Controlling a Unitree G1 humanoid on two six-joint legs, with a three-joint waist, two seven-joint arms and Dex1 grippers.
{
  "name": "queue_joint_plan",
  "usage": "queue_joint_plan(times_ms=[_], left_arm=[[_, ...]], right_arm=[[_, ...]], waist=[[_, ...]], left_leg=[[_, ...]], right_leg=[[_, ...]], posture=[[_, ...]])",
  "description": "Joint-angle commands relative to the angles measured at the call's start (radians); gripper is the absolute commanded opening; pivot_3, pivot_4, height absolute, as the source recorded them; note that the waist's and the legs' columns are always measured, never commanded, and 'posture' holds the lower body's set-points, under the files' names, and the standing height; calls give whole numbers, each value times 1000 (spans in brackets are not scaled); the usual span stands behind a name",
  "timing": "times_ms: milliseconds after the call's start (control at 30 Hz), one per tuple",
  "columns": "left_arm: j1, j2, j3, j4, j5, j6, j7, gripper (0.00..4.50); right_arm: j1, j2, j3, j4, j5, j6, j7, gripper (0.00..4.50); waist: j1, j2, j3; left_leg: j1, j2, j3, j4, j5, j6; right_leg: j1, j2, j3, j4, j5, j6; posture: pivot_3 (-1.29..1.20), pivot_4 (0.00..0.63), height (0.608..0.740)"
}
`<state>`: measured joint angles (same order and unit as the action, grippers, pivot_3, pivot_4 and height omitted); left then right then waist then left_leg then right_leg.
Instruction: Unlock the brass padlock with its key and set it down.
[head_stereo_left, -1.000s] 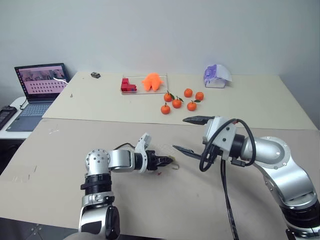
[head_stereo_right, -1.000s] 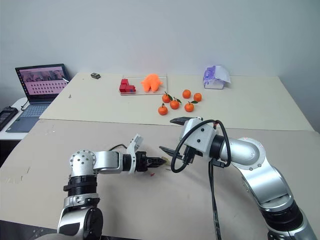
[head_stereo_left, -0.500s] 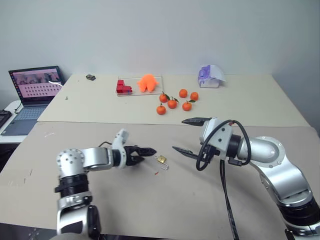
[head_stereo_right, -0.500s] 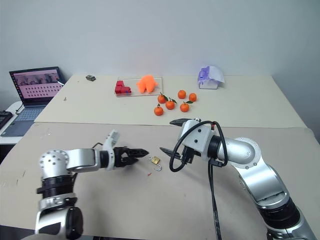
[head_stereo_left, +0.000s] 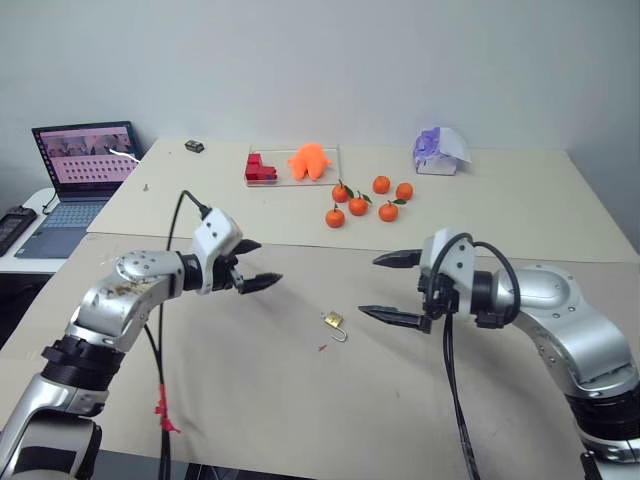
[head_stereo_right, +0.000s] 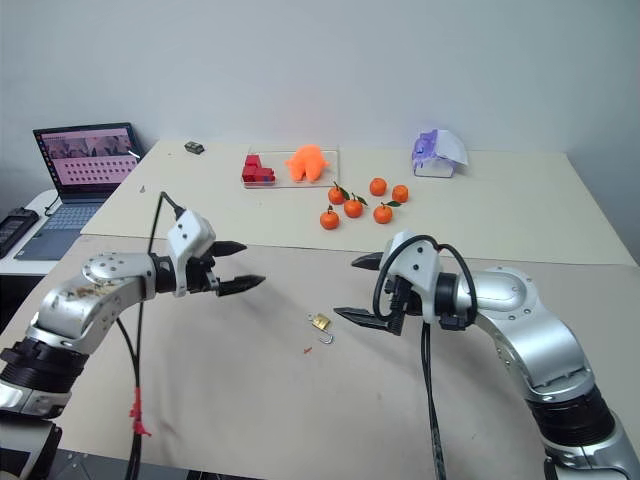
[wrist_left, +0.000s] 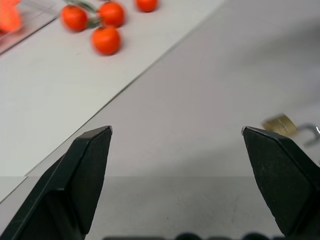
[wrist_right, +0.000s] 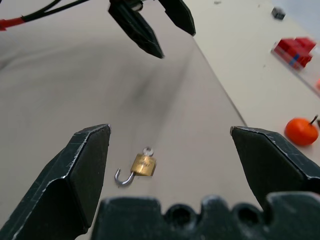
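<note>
The brass padlock (head_stereo_left: 332, 321) lies on the desk (head_stereo_left: 250, 400) between my arms, shackle swung open. Left gripper (head_stereo_left: 255, 265) and right gripper (head_stereo_left: 388, 287) both hold fingers apart, empty. Set-down looks done; I'd just back off.

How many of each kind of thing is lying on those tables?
Mandarins: 6
Brass padlock: 1
Red block toy: 1
Orange soft toy: 1
Purple and white object: 1
Small dark object: 1
Laptop: 1
Total: 12
</note>
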<state>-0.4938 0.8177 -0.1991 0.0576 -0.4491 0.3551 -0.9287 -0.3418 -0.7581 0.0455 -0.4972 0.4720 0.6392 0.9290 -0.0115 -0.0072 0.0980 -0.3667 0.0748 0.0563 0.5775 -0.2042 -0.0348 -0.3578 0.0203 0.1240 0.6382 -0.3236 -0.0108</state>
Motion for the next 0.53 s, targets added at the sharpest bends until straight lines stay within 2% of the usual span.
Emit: queue_joint_plan(times_ms=[33,67,167,300,400,533], left_arm=[[-49,-12,82,-4,-23,4,-47,4452],[-54,-15,96,-19,-33,13,-54,4452],[-57,-20,144,-71,-83,84,-57,4452],[7,0,223,-168,-129,164,-42,4452],[69,2,272,-236,-170,224,-32,4452],[73,-46,267,-257,-144,236,26,4452]], right_arm=[[-20,14,-81,4,72,27,-17,4500],[-17,9,-100,15,83,31,-14,4500],[1,-32,-152,51,105,36,12,4500],[10,-70,-213,81,122,40,9,4500],[29,-62,-227,58,135,50,-16,4500],[37,-35,-219,62,114,38,-61,4500]], waist=[[-1,0,0],[-1,0,0],[-1,1,0],[-4,2,1],[-13,3,0],[-9,3,1]], left_leg=[[-2,0,-1,2,-2,3],[-2,0,-1,4,-4,7],[-3,3,-2,12,-8,15],[-3,4,-2,13,-9,16],[-2,5,-1,13,-10,19],[-1,7,-2,14,-10,19]], right_leg=[[0,0,-1,1,-1,2],[0,1,-1,2,-4,7],[1,4,-1,3,-4,7],[2,5,-1,3,-4,8],[3,6,0,3,-4,8],[3,8,-1,5,-4,8]], posture=[[0,150,689],[0,150,689],[0,150,689],[0,150,689],[0,150,689],[0,150,689]])
